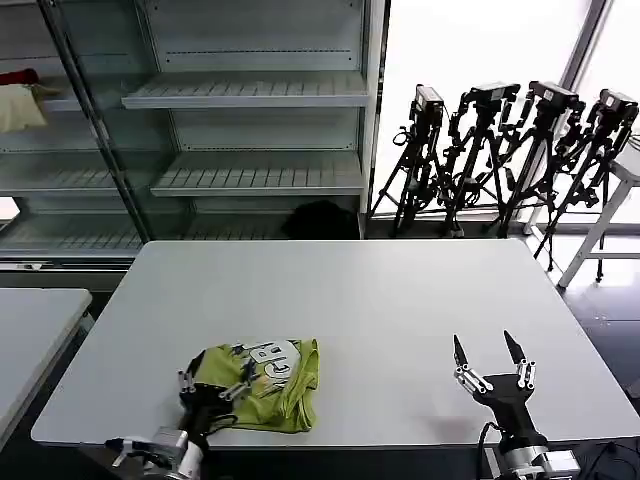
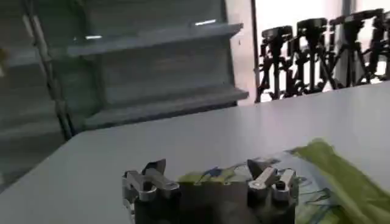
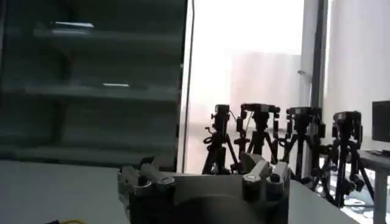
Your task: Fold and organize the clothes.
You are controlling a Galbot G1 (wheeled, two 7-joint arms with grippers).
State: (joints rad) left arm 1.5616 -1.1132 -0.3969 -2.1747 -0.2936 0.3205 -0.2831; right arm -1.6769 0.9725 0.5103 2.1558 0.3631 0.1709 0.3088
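Observation:
The clothes are one lime-green T-shirt (image 1: 268, 380), lying as a folded bundle near the front left of the white table (image 1: 350, 300), its white print facing up. My left gripper (image 1: 213, 386) sits at the bundle's near-left edge, open. In the left wrist view its fingers (image 2: 263, 176) stand wide apart around the left gripper (image 2: 207, 170), with green fabric (image 2: 344, 179) lying just beyond and to one side. My right gripper (image 1: 486, 352) hovers over bare table at the front right, open and holding nothing. The right wrist view shows the right gripper (image 3: 198, 164) with its jaws spread.
Grey shelving (image 1: 250, 130) stands behind the table. A cream-and-red cloth bundle (image 1: 20, 100) rests on a shelf at the far left. Several camera tripods (image 1: 500, 150) line the back right. A second table (image 1: 30, 340) stands at the left, and a white stand (image 1: 610, 220) at the right.

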